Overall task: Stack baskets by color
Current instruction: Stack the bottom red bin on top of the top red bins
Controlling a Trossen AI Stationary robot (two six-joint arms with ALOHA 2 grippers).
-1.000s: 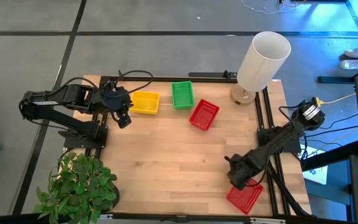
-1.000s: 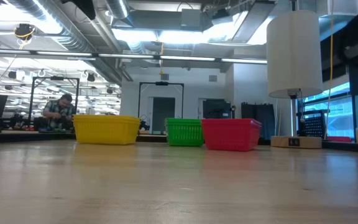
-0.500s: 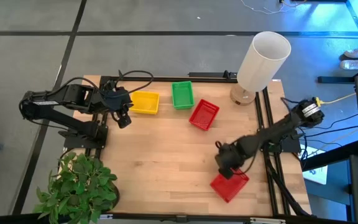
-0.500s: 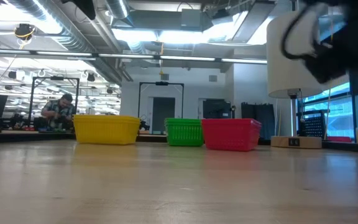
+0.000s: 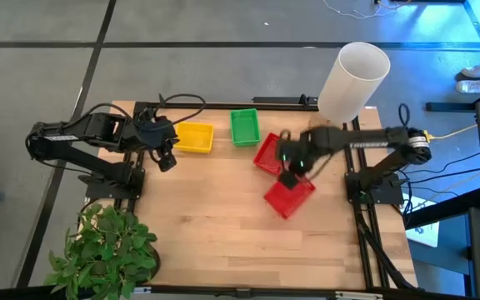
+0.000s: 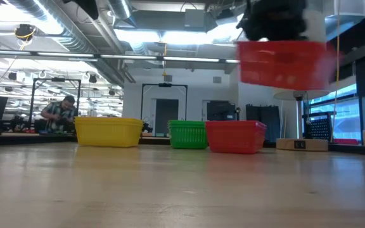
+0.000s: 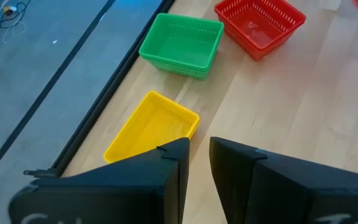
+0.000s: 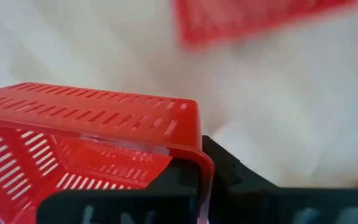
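Note:
A yellow basket, a green basket and a red basket stand on their bottoms in a row along the table's far side. My right gripper hangs beside the standing red basket, shut on a second red basket, which shows high above the table in the low view. My left gripper waits near the yellow basket, its fingers a narrow gap apart with nothing between them. My right gripper pinches one side wall of the second red basket at its rim, one finger inside the basket and one outside. The fingers come from above, pointing down. The basket hangs below the gripper, roughly level and opening up, lifted clear of the table.
A tall white cylinder stands at the table's far right corner, close behind my right arm. A potted plant fills the near left corner. Bare wood lies across the table's middle and near side.
My right gripper has swung from the table's near right corner up and toward the far edge, carrying the second red basket. The basket, first on the table at that corner, is now lifted clear beside the standing red basket.

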